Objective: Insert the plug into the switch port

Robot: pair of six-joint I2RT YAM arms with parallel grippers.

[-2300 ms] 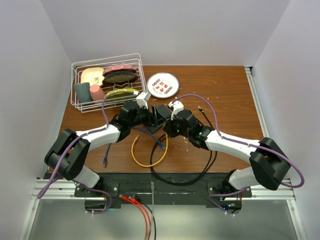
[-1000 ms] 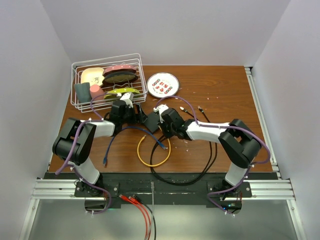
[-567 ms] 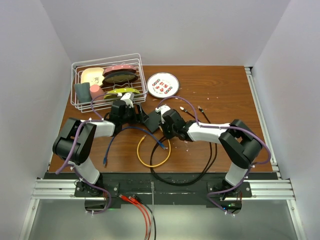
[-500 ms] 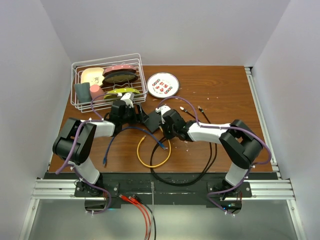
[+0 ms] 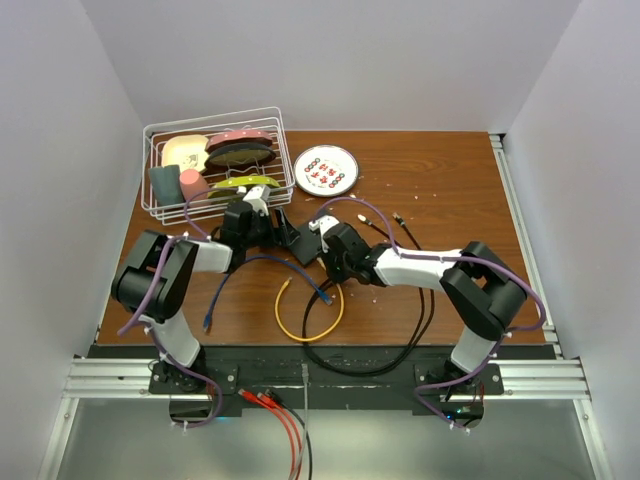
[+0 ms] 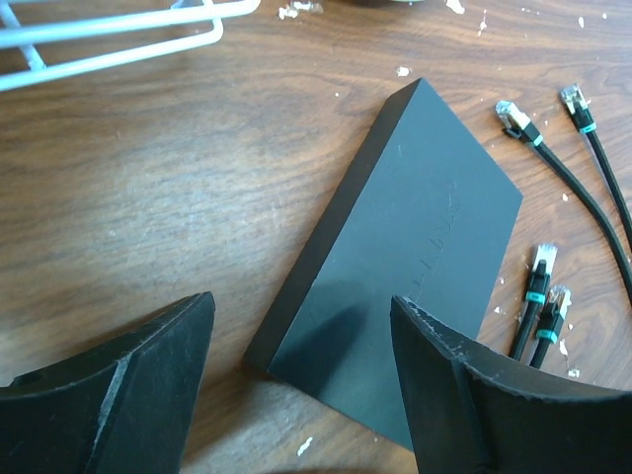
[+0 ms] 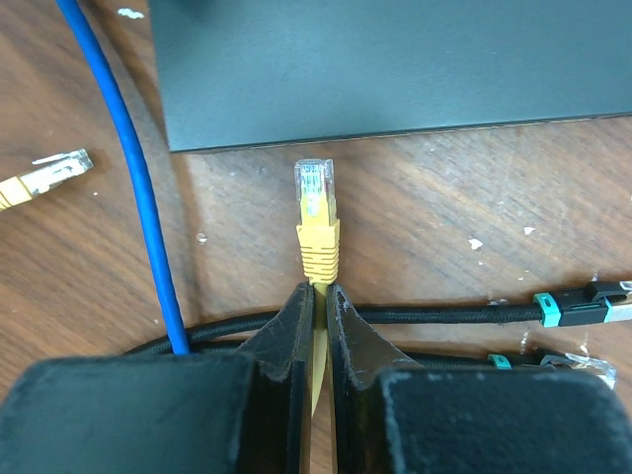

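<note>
Right end effector [image 7: 319, 291] tight on yellow plug [image 7: 316, 212], wrist cam only

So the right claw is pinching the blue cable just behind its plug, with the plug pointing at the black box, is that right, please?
Not quite: in the right wrist view the right claw pinches the yellow cable; the blue cable lies loose beside it. The plug does point at the black box.

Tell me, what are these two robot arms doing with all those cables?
The right gripper is pinching a yellow plug by its tail end. The plug's tip points at the edge of a flat black box, close but not yet in. The left gripper is wide open at one end of the box, not clamping it.
</note>
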